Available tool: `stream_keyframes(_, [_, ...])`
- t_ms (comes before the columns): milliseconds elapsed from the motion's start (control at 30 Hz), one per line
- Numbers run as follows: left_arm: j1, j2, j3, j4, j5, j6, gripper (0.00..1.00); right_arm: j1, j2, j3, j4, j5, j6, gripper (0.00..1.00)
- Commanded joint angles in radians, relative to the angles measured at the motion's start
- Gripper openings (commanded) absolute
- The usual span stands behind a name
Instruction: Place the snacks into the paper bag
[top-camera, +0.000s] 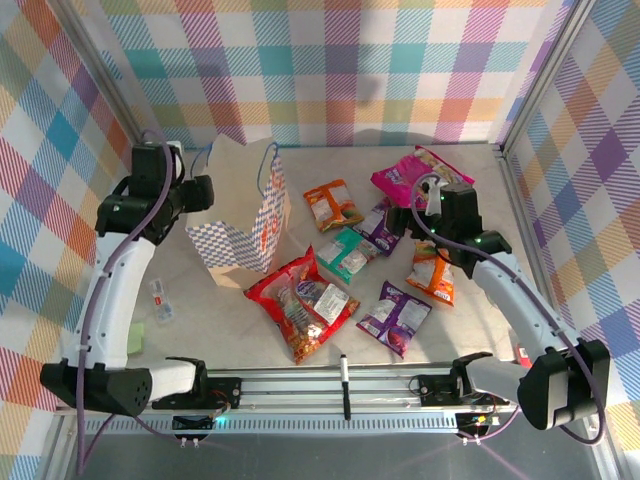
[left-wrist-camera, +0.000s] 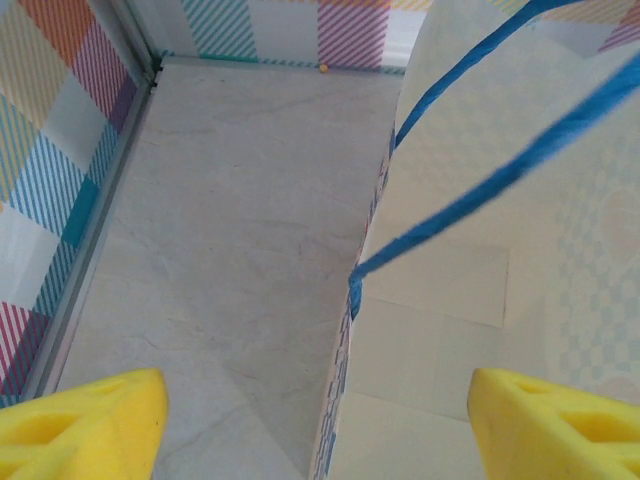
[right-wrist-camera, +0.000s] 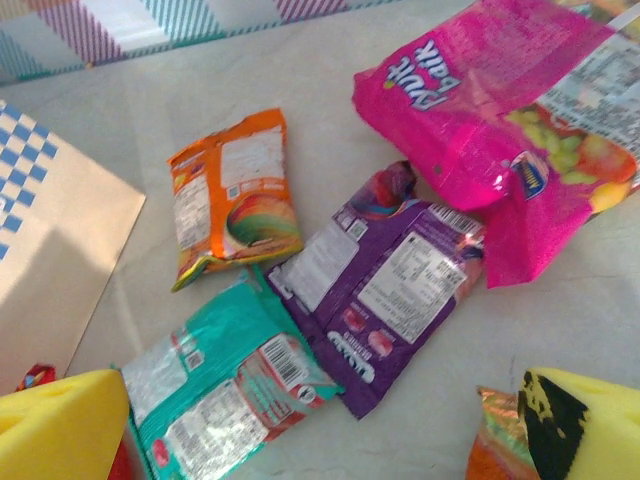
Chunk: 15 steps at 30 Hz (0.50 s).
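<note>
A black marker pen (top-camera: 343, 385) was pictured lying nearest the arm bases, with a red packet (top-camera: 300, 305) just beyond it on the table (top-camera: 330, 160) and the paper bag (top-camera: 245, 235) stood upright to its left. The right gripper (right-wrist-camera: 320, 430) was held with fingers wide apart above a teal packet (right-wrist-camera: 215, 385) and a purple packet (right-wrist-camera: 385, 285), a pink packet (right-wrist-camera: 480, 110) lying farther back. The left gripper (left-wrist-camera: 315, 420) was poised at the bag's top edge, its rim apparently passing untouched between the spread fingers.
</note>
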Motion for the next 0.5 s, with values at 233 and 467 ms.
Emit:
stream_keyframes(233, [0.008, -0.156, -0.034, -0.106, 0.089, -0.068, 0.79, 0.062, -0.020, 0.023, -0.112, -0.071, 0.039, 0.99])
stream_keyframes(467, [0.004, -0.249, -0.103, -0.199, 0.137, -0.133, 0.77, 0.131, 0.005, 0.039, -0.111, -0.088, 0.034, 0.98])
